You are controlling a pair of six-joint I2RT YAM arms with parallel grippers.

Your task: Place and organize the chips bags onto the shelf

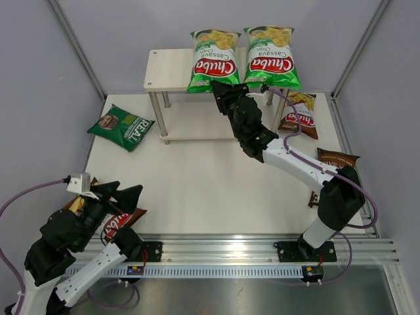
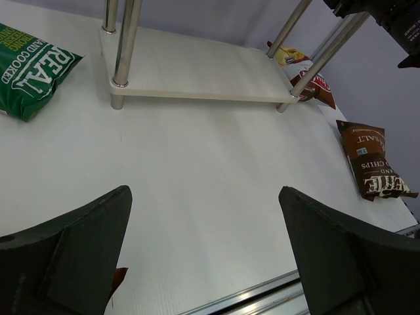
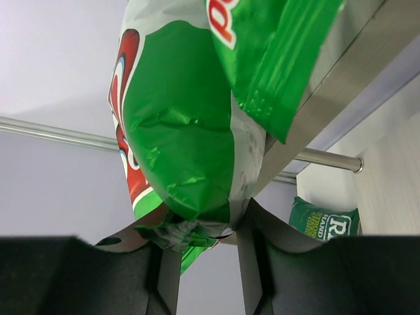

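Note:
Two bright green chips bags (image 1: 213,60) (image 1: 270,58) lie side by side on the top board of the shelf (image 1: 164,69). My right gripper (image 1: 220,88) is at the front edge, shut on the crumpled lower end of the left green bag (image 3: 190,131), which overhangs the board (image 3: 341,72). My left gripper (image 1: 121,197) hovers wide open near the table's front left, nothing between its fingers (image 2: 79,249). Under it lies a brown-red bag (image 1: 118,223). A dark green REAL bag (image 1: 121,126) lies left of the shelf.
Another brown-red bag (image 1: 300,113) lies at the shelf's right legs, and a dark brown bag (image 1: 335,159) sits by the right arm. The shelf's lower board (image 2: 197,72) holds nothing. A metal rail (image 1: 262,246) runs along the near edge.

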